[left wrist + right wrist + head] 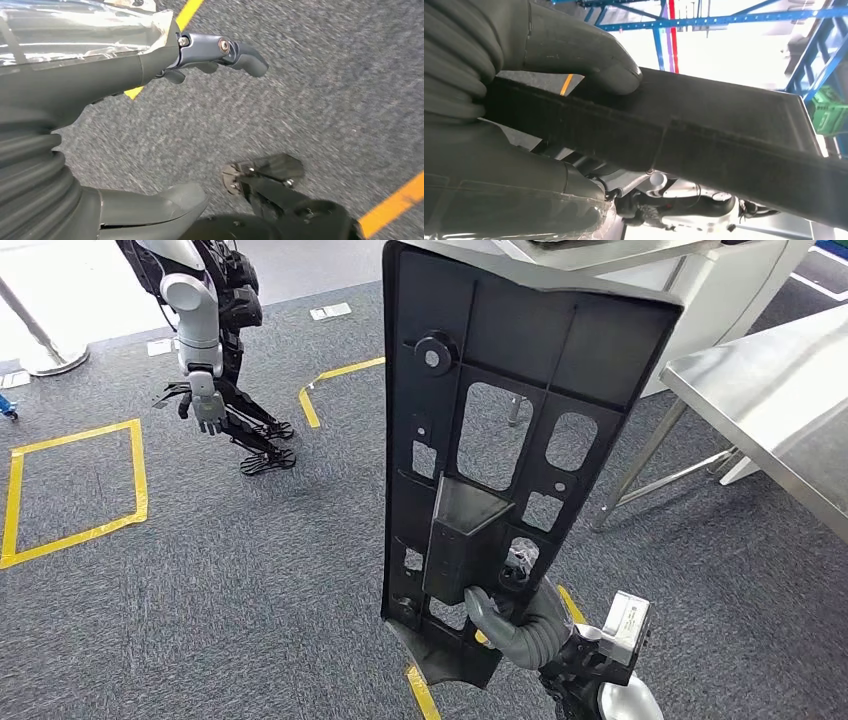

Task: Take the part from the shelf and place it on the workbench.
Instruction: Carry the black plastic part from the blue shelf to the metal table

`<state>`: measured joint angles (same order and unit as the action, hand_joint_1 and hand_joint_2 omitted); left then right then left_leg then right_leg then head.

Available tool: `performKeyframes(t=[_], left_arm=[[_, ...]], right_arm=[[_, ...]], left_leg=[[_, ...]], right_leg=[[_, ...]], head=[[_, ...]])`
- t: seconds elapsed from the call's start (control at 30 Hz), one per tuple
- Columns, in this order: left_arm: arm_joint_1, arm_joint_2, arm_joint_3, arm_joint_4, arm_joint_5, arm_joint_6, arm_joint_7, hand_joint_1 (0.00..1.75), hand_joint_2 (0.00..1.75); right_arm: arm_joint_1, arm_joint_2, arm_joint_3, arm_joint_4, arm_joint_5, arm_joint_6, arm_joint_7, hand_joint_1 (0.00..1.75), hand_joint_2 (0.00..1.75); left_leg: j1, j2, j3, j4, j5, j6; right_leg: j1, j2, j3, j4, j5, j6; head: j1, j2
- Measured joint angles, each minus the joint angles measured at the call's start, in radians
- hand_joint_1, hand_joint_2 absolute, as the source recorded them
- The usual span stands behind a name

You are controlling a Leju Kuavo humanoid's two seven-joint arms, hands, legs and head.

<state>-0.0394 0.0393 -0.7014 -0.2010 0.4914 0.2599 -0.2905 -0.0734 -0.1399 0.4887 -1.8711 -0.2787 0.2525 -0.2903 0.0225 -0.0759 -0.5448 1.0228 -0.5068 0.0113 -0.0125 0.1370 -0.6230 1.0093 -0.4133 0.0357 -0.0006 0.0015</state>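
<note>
Head view sets the biggest thing first: the grey carpet floor [250,570], marked with yellow tape lines [70,480], on which everything stands. Next in size is the steel workbench [770,400], whose near corner juts in from the right side of the scene, its legs angling down to the carpet; I judge it to be the goal, and the part is not yet over its top.

Then comes the part [510,440], a long black moulded panel with cut-out windows and a boxy housing on its face. It is carried upright and slightly tilted, clear of the floor, its upper end well above the workbench's top. Held on end like this, it probably keeps its length away from the robot's legs while walking.

Another robot [205,330] stands well apart on the far left of the carpet.

Smaller still, the right hand [510,615] grips the part near its lower end. In the right wrist view the thumb [589,55] presses one face while the fingers wrap under the edge, a firm clamp that suits a tall, top-heavy load.

Last, the left hand [125,75] hangs over the carpet, fingers loosely apart, holding nothing
</note>
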Motion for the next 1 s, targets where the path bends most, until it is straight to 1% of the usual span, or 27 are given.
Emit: performKeyframes(t=[0.03,0.07,0.1,0.13,0.2,0.23,0.27,0.3,0.33,0.37,0.4,0.43,0.5,0.53,0.6,0.63,0.67,0.7,0.73,0.77,0.8,0.83,0.87,0.9,0.93,0.97,1.0], left_arm=[[-0.001,0.000,-0.001,0.000,0.000,0.000,0.000,0.00,1.75],[-0.001,0.001,-0.002,0.000,0.000,0.000,0.000,0.00,1.75],[-0.002,0.001,-0.002,0.000,0.000,0.000,0.000,0.00,1.75],[-0.001,0.002,-0.002,0.000,-0.001,0.000,0.000,0.00,1.75],[0.001,0.004,-0.003,0.001,0.000,0.000,0.001,0.00,1.75],[0.002,0.005,-0.003,0.001,0.000,0.000,0.001,0.00,1.75],[0.002,0.005,-0.003,0.001,0.000,0.000,0.001,0.00,1.75],[0.001,0.005,-0.003,0.000,0.000,0.001,0.001,0.00,1.75],[0.001,0.004,-0.003,0.000,0.000,0.001,0.001,0.00,1.75],[0.001,0.004,-0.003,0.000,0.000,0.002,0.000,0.00,1.75],[0.001,0.004,-0.004,0.000,0.000,0.003,0.000,0.00,1.75],[0.001,0.005,-0.004,0.000,0.001,0.004,0.000,0.00,1.75],[0.001,0.004,-0.003,0.000,0.002,0.005,-0.001,0.00,1.75],[0.000,0.004,-0.003,0.000,0.004,0.006,-0.003,0.00,1.75],[-0.001,0.002,-0.003,0.000,0.009,0.008,-0.009,0.00,1.75],[0.000,0.001,-0.003,0.000,0.011,0.008,-0.012,0.00,1.75],[0.003,0.000,-0.003,0.000,0.012,0.009,-0.014,0.00,1.75],[0.005,0.000,-0.004,0.000,0.012,0.009,-0.015,0.00,1.75],[0.007,0.000,-0.004,0.000,0.013,0.009,-0.016,0.00,1.75],[0.009,0.000,-0.004,0.000,0.013,0.009,-0.016,0.00,1.75],[0.009,0.001,-0.004,0.000,0.013,0.009,-0.016,0.00,1.75],[0.010,0.001,-0.004,0.000,0.014,0.009,-0.016,0.00,1.75],[0.010,0.001,-0.004,0.000,0.014,0.009,-0.017,0.00,1.75],[0.010,0.001,-0.004,0.000,0.014,0.008,-0.018,0.00,1.75],[0.010,0.001,-0.004,0.000,0.014,0.008,-0.018,0.00,1.75],[0.010,0.000,-0.004,0.000,0.014,0.008,-0.019,0.00,1.75],[0.010,0.000,-0.004,0.000,0.015,0.009,-0.020,0.00,1.75]], right_arm=[[0.000,0.000,0.000,0.000,0.000,0.000,0.000,1.75,1.75],[0.000,-0.001,-0.001,-0.001,0.000,0.000,0.000,1.75,1.75],[-0.001,-0.001,-0.001,-0.001,0.000,0.000,0.000,1.75,1.75],[-0.001,-0.001,-0.001,-0.001,0.000,0.000,0.000,1.75,1.75],[0.000,-0.002,-0.001,-0.001,0.000,0.000,0.000,1.75,1.75],[0.002,-0.002,-0.001,-0.001,0.000,0.000,0.000,1.75,1.75],[0.003,-0.002,-0.001,0.000,0.000,0.000,0.001,1.75,1.75],[0.003,-0.003,-0.001,0.000,0.000,0.000,0.001,1.75,1.75],[0.003,-0.003,-0.001,0.000,0.000,0.000,0.002,1.75,1.75],[0.003,-0.002,-0.001,0.000,-0.001,0.000,0.002,1.75,1.75],[0.002,-0.002,-0.001,0.000,-0.001,0.001,0.002,1.75,1.75],[0.001,-0.002,0.000,0.000,-0.001,0.002,0.002,1.75,1.75],[-0.001,-0.002,-0.001,0.000,-0.002,0.004,0.002,1.75,1.75],[-0.001,-0.002,-0.001,0.000,-0.003,0.005,0.003,1.75,1.75],[-0.005,-0.001,0.000,0.001,-0.005,0.006,0.003,1.75,1.75],[-0.008,0.000,0.000,0.002,-0.006,0.006,0.003,1.75,1.75],[-0.011,0.001,0.000,0.003,-0.006,0.006,0.003,1.75,1.75],[-0.012,0.002,0.000,0.005,-0.006,0.006,0.003,1.75,1.75],[-0.012,0.002,0.000,0.006,-0.006,0.006,0.004,1.75,1.75],[-0.012,0.002,0.000,0.008,-0.006,0.006,0.004,1.75,1.75],[-0.012,0.002,0.000,0.009,-0.006,0.006,0.004,1.75,1.75],[-0.012,0.002,0.000,0.010,-0.007,0.006,0.004,1.75,1.75],[-0.012,0.002,0.000,0.010,-0.008,0.006,0.004,1.75,1.75],[-0.013,0.002,0.000,0.010,-0.008,0.006,0.003,1.75,1.75],[-0.013,0.001,0.000,0.011,-0.009,0.006,0.003,1.75,1.75],[-0.013,0.001,0.000,0.011,-0.010,0.006,0.002,1.75,1.75],[-0.012,0.000,0.000,0.011,-0.011,0.006,0.001,1.75,1.75]], left_leg=[[-0.002,0.014,0.002,-0.003,0.004,0.009],[-0.003,0.030,0.003,-0.006,0.008,0.018],[-0.004,0.046,0.004,-0.009,0.011,0.025],[-0.007,0.062,0.003,-0.009,0.012,0.029],[-0.012,0.094,0.000,-0.009,0.012,0.032],[-0.013,0.110,-0.001,-0.009,0.011,0.032],[-0.013,0.124,-0.001,-0.009,0.011,0.032],[-0.013,0.136,-0.001,-0.009,0.010,0.031],[-0.014,0.148,0.001,-0.009,0.008,0.028],[-0.016,0.158,0.003,-0.008,0.005,0.024],[-0.019,0.167,0.005,-0.008,0.002,0.020],[-0.021,0.176,0.008,-0.007,0.000,0.015],[-0.021,0.196,0.015,-0.010,-0.004,0.005],[-0.019,0.192,0.015,-0.007,-0.009,0.000],[-0.013,0.144,-0.008,0.045,-0.045,-0.010],[-0.010,0.111,-0.035,0.102,-0.076,-0.014],[-0.009,0.089,-0.069,0.171,-0.109,-0.016],[-0.009,0.079,-0.102,0.234,-0.133,-0.018],[-0.009,0.075,-0.124,0.272,-0.139,-0.020],[-0.006,0.073,-0.129,0.273,-0.125,-0.022],[-0.002,0.069,-0.114,0.234,-0.093,-0.024],[0.005,0.057,-0.086,0.170,-0.053,-0.028],[0.012,0.031,-0.057,0.104,-0.025,-0.034],[0.017,0.007,-0.034,0.055,-0.008,-0.035],[0.018,-0.010,-0.023,0.029,-0.004,-0.033],[0.015,-0.015,-0.021,0.022,-0.008,-0.028],[0.011,-0.003,-0.019,0.021,-0.006,-0.018]], right_leg=[[0.000,-0.013,-0.008,0.008,-0.002,0.004],[0.002,-0.039,-0.023,0.032,-0.014,0.004],[0.004,-0.072,-0.047,0.078,-0.035,0.001],[0.004,-0.103,-0.078,0.145,-0.065,-0.003],[0.002,-0.121,-0.140,0.280,-0.116,-0.004],[0.000,-0.124,-0.151,0.308,-0.124,0.000],[-0.001,-0.128,-0.139,0.293,-0.116,0.007],[-0.002,-0.136,-0.106,0.237,-0.097,0.015],[-0.002,-0.158,-0.058,0.155,-0.075,0.021],[0.001,-0.183,-0.015,0.083,-0.056,0.022],[0.005,-0.200,0.016,0.032,-0.043,0.018],[0.009,-0.211,0.031,0.006,-0.038,0.013],[0.013,-0.190,0.030,0.002,-0.036,0.001],[0.009,-0.179,0.032,-0.001,-0.033,-0.004],[-0.003,-0.156,0.035,-0.008,-0.028,-0.019],[-0.007,-0.146,0.035,-0.009,-0.027,-0.025],[-0.007,-0.134,0.035,-0.009,-0.026,-0.029],[-0.007,-0.122,0.034,-0.009,-0.026,-0.031],[-0.006,-0.109,0.034,-0.009,-0.025,-0.032],[-0.007,-0.096,0.034,-0.007,-0.025,-0.032],[-0.008,-0.082,0.035,-0.005,-0.025,-0.031],[-0.010,-0.069,0.034,-0.002,-0.026,-0.029],[-0.010,-0.056,0.031,0.005,-0.028,-0.024],[-0.009,-0.044,0.026,0.011,-0.030,-0.018],[-0.007,-0.033,0.020,0.015,-0.030,-0.010],[-0.007,-0.021,0.014,0.016,-0.028,-0.001],[-0.008,-0.009,0.008,0.013,-0.024,0.006]], head=[[0.000,0.000],[0.002,0.000],[0.004,0.000],[0.005,0.000],[0.006,0.000],[0.006,0.000],[0.007,0.000],[0.007,0.000],[0.007,0.000],[0.007,0.000],[0.006,0.000],[0.006,0.000],[0.005,0.000],[0.005,0.000],[0.001,0.000],[-0.002,0.000],[-0.005,0.000],[-0.006,0.000],[-0.006,0.000],[-0.006,0.000],[-0.006,0.000],[-0.007,0.000],[-0.007,0.000],[-0.006,0.000],[-0.006,0.000],[-0.006,0.000],[-0.006,0.000]])
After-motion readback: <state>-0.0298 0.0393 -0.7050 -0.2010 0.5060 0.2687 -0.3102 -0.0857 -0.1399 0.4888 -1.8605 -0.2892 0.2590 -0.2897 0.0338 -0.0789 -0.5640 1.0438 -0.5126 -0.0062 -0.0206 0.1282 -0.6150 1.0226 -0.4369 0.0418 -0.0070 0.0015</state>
